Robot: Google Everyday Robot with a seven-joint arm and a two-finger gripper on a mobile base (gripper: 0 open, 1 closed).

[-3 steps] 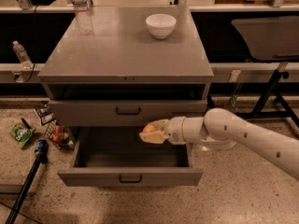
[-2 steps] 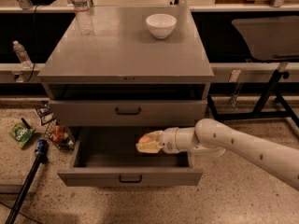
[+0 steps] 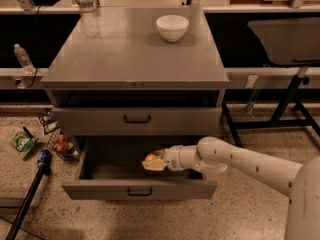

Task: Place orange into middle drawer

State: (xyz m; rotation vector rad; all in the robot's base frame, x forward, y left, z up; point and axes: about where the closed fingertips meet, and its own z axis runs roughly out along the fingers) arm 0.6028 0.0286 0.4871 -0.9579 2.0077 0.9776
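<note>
white arm (image 3: 240, 161) reaching in low from the right, forearm roughly level, wrist pointing left, end effector (image 3: 154, 163) inside the pulled-out middle drawer (image 3: 140, 189) — fingers pinching the orange (image 3: 149, 157) around mid-drawer, can't tell if it touches the floor, white bowl (image 3: 172, 27) far back on the tabletop (image 3: 125, 54)

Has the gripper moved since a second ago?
Yes. The gripper, holding the orange, went lower and left, deeper into the middle drawer.
</note>
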